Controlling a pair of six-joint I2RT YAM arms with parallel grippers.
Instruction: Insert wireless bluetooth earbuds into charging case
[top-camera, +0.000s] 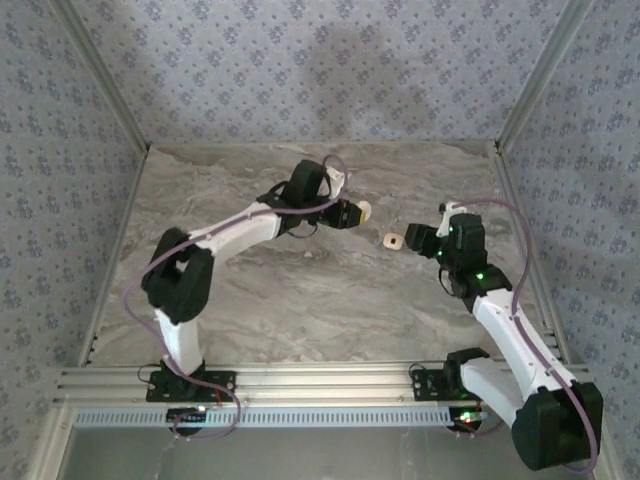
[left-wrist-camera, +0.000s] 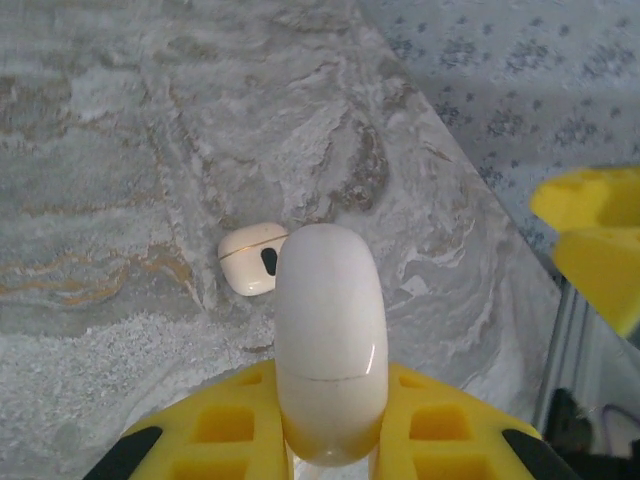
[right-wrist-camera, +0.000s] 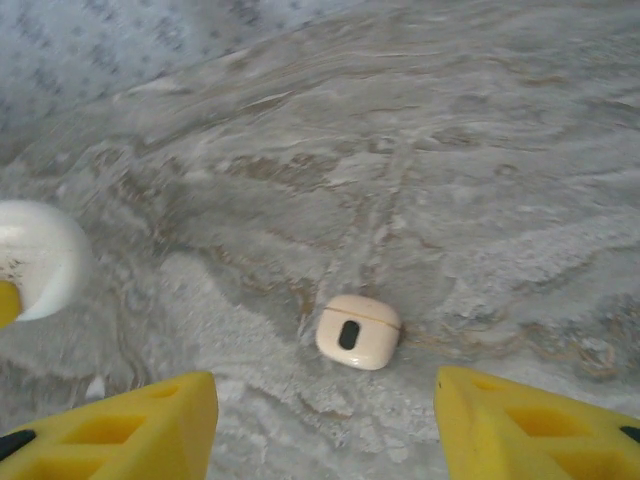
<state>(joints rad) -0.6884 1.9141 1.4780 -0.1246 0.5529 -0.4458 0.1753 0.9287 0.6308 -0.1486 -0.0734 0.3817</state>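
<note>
charging case (right-wrist-camera: 358, 332): small rounded-square, peach-tan, dark oval spot centred on its upper face, thin seam near one edge. It lies flat on the marble-pattern table (right-wrist-camera: 480, 150), right of centre in the top view (top-camera: 393, 240), between the two grippers.

right gripper (right-wrist-camera: 325, 385): fingers spread, nothing between them. The case is well below the tips, not touching.

left gripper (left-wrist-camera: 330, 405): fingers pinching a white rounded piece (left-wrist-camera: 330, 310). It is glossy and oblong, with a fine seam line across it, and sticks out past the tips. The case sits on the table well below the piece. Can't tell what the piece is.
</note>
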